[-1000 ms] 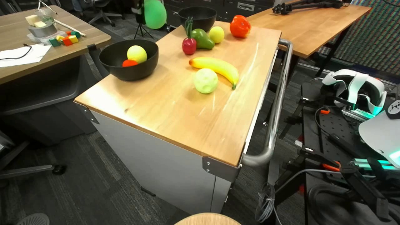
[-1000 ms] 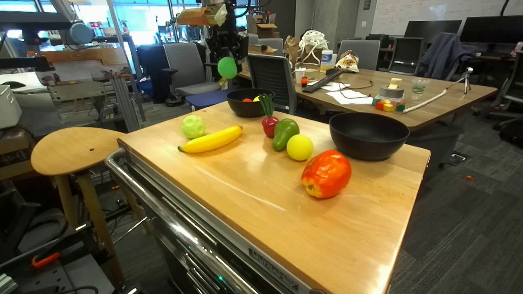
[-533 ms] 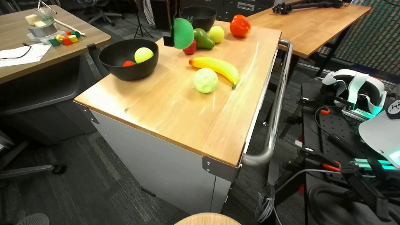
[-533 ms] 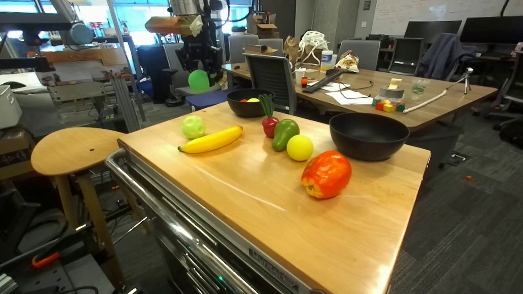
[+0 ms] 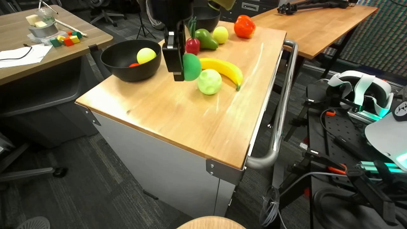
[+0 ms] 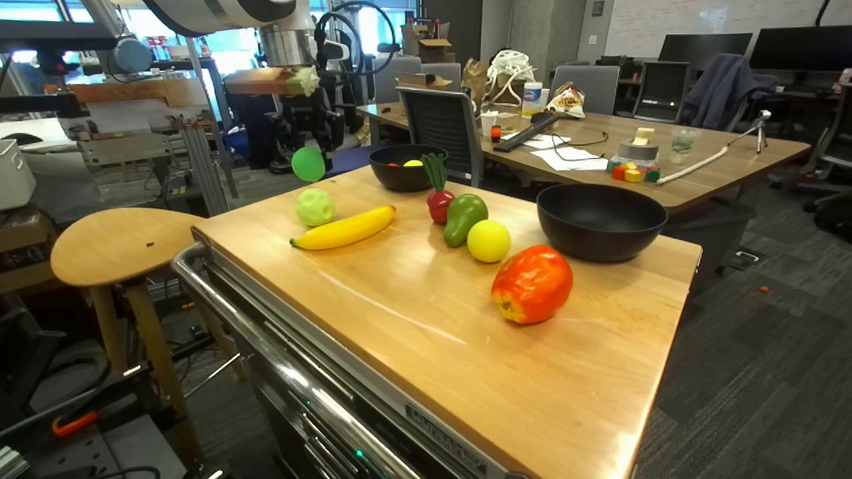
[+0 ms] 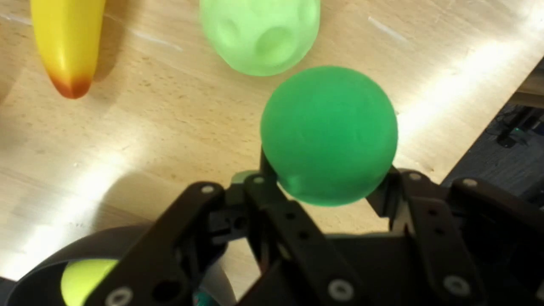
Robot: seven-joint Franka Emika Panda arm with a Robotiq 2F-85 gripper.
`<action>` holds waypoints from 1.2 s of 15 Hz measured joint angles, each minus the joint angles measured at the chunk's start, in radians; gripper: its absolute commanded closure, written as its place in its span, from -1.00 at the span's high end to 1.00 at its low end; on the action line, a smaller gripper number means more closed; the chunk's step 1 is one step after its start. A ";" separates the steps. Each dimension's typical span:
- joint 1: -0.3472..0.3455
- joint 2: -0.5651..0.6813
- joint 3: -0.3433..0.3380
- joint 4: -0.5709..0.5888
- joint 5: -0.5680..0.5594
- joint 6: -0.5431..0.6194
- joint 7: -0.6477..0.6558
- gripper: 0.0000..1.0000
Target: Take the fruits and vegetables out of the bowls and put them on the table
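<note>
My gripper [image 7: 326,180] is shut on a green ball [image 7: 329,134] and holds it above the wooden table [image 5: 165,117], beside a light green dimpled fruit [image 5: 209,81]. In an exterior view the green ball [image 6: 308,163] hangs behind that fruit. A black bowl [image 5: 130,73] holds a yellow ball [image 5: 146,56] and a red thing [image 5: 134,65], mostly hidden by the rim. The second black bowl [image 6: 602,233] shows nothing inside. On the table lie a banana [image 5: 224,70], a radish [image 5: 192,47], an avocado [image 5: 206,39], a yellow ball [image 6: 488,240] and an orange-red pepper [image 6: 532,284].
A metal handle bar [image 5: 284,105] runs along one table edge. A round wooden stool [image 6: 126,243] stands close to the table. A brown table [image 6: 705,169] with blocks and papers stands beyond the bowls.
My gripper has carried the green ball away from the bowl and down towards the table near the light green fruit. The yellow ball in the bowl has shifted to one side.
</note>
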 measured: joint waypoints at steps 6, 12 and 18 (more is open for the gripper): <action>0.001 0.108 -0.003 0.053 -0.125 0.003 0.000 0.60; -0.001 0.107 -0.002 0.060 -0.114 0.077 -0.013 1.00; -0.053 -0.004 -0.005 0.131 0.124 0.137 -0.026 1.00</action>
